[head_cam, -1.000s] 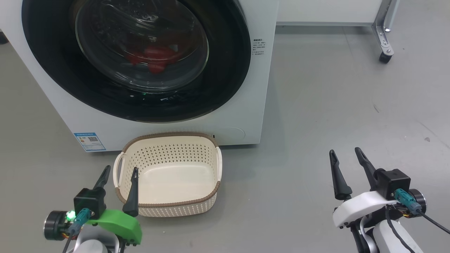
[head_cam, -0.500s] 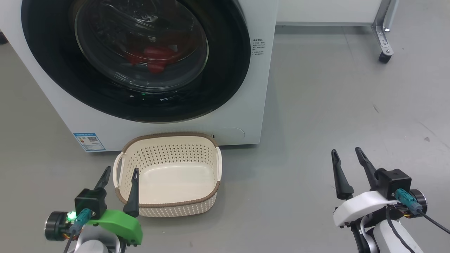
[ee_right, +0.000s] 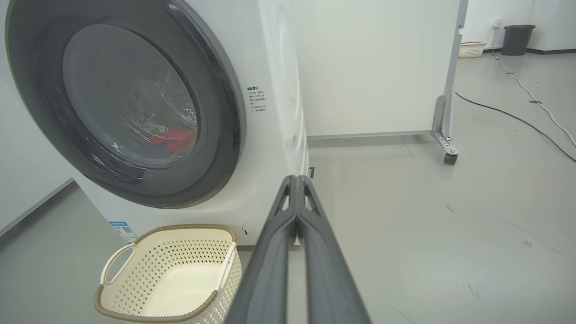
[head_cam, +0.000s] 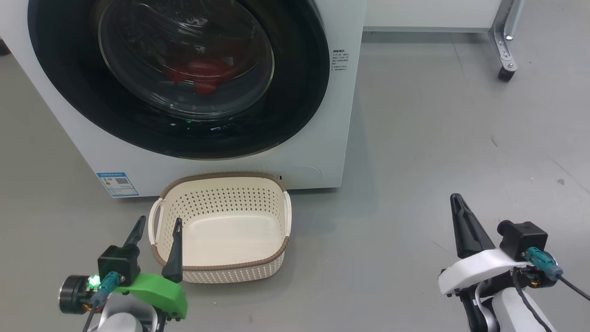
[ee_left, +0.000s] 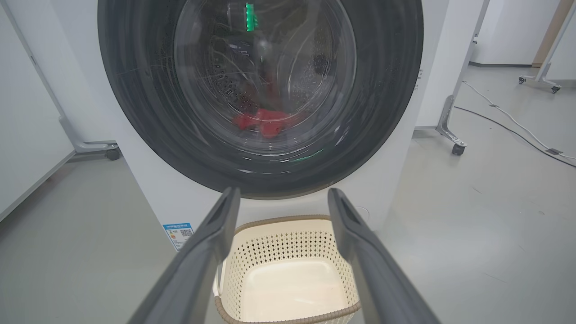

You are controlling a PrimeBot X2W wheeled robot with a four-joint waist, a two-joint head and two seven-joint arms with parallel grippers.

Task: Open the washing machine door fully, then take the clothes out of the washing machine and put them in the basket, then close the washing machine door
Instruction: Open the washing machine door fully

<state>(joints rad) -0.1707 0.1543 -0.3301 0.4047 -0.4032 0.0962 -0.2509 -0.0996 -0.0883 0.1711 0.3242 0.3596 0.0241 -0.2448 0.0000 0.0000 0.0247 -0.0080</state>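
Door [head_cam: 302, 87] shut, red clothes [head_cam: 203, 74] lie inside

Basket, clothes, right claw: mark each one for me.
basket [head_cam: 220, 175]: head view, back stretch of its brown rim.
clothes [ee_left: 263, 122]: left wrist view, middle of the red heap.
right claw [ee_right: 297, 180]: right wrist view, where its shut fingertips meet.

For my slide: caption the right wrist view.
Shut right tool before the closed washing machine door; red clothes inside, basket below.
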